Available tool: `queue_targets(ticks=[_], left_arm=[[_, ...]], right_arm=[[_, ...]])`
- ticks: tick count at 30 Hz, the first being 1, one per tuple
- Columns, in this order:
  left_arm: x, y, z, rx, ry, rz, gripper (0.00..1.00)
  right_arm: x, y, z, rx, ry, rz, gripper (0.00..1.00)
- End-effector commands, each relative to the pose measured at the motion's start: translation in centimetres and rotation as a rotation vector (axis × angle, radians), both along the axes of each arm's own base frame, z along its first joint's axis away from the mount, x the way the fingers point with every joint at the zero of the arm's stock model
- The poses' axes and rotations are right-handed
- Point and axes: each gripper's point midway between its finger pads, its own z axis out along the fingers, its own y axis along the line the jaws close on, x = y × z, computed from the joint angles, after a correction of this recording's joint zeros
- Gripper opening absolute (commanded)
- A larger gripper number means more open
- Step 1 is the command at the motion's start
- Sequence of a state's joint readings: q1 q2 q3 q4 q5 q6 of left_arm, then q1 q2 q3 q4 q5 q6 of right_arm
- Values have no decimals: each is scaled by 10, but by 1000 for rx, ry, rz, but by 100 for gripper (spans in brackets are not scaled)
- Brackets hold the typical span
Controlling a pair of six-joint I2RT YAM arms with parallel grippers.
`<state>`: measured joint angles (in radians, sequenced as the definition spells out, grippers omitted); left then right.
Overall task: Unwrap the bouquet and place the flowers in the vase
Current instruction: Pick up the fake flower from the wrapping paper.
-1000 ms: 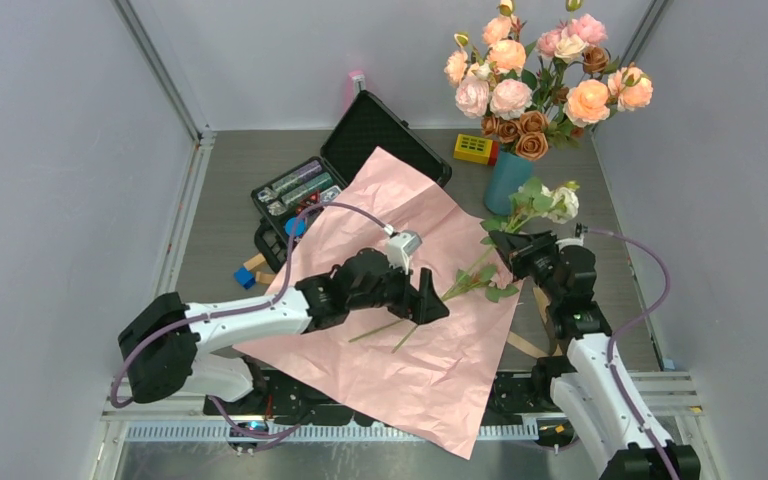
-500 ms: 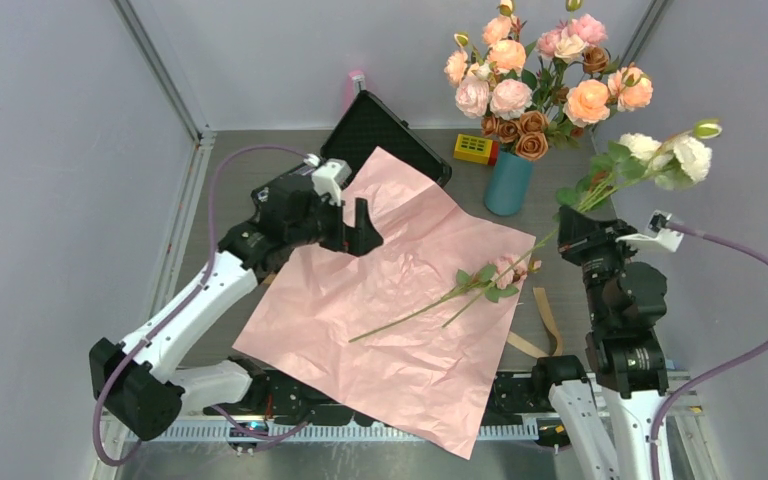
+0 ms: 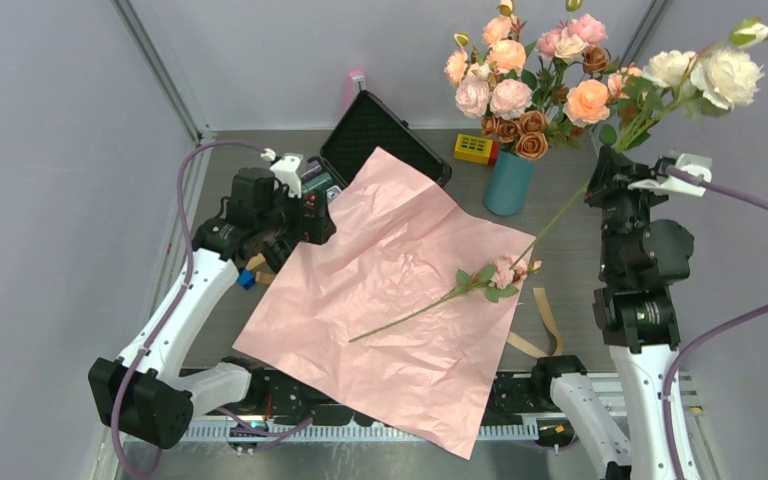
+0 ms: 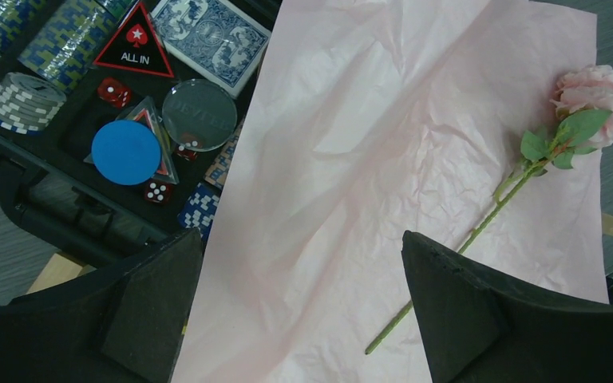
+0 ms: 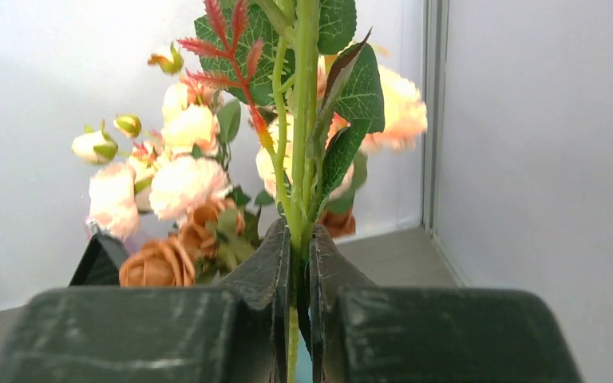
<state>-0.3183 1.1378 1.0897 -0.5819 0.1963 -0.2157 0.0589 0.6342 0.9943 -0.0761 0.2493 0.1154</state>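
Note:
The bouquet's pink wrapping paper (image 3: 390,300) lies spread flat on the table. One pink rose on a long green stem (image 3: 470,285) lies across it and also shows in the left wrist view (image 4: 583,104). My right gripper (image 3: 608,168) is raised at the back right, shut on green stems (image 5: 297,159) of the flowers, with white roses (image 3: 705,70) high above. The teal vase (image 3: 508,182) stands to its left, lower down. My left gripper (image 3: 312,218) hangs open over the paper's left edge (image 4: 302,234), holding nothing.
A big bunch of pink-cream and rust roses (image 3: 530,80) rises above the vase. An open black case of poker chips (image 3: 305,185) lies under my left gripper. A yellow block (image 3: 475,148), a blue block (image 3: 245,278) and tan ribbon (image 3: 545,315) lie around the paper.
My right gripper has lifted the white roses up and toward the back right. My left arm has pulled back from the paper's middle to its left edge and opened wide.

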Motion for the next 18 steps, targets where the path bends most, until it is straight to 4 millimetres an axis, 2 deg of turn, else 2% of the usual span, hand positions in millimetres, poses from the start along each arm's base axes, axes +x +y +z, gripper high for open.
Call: queue_targets(ticks=[1, 2, 3, 9, 12, 13, 14, 15, 18], left_arm=[[-1, 12, 0, 50, -42, 9, 100], [-1, 13, -2, 55, -38, 11, 100], [-1, 14, -3, 61, -36, 14, 100], [1, 21, -4, 86, -45, 33, 100], [1, 22, -5, 90, -42, 37, 100], [2, 23, -6, 92, -43, 38, 100], [2, 23, -6, 94, -42, 41, 100], [2, 25, -6, 96, -42, 44, 100], [3, 27, -7, 100, -40, 50, 100]], right_arm=[[12, -4, 72, -126, -192, -49, 0], [13, -4, 85, -134, -232, -56, 0], [23, -4, 87, -158, -234, -67, 0], [48, -4, 127, -209, -323, -100, 0], [66, -4, 135, -225, -342, -113, 0], [65, -4, 145, -225, -375, -117, 0], [73, -4, 144, -226, -372, -116, 0], [72, -3, 152, -223, -403, -119, 0], [84, -1, 157, -222, -427, -114, 0]])
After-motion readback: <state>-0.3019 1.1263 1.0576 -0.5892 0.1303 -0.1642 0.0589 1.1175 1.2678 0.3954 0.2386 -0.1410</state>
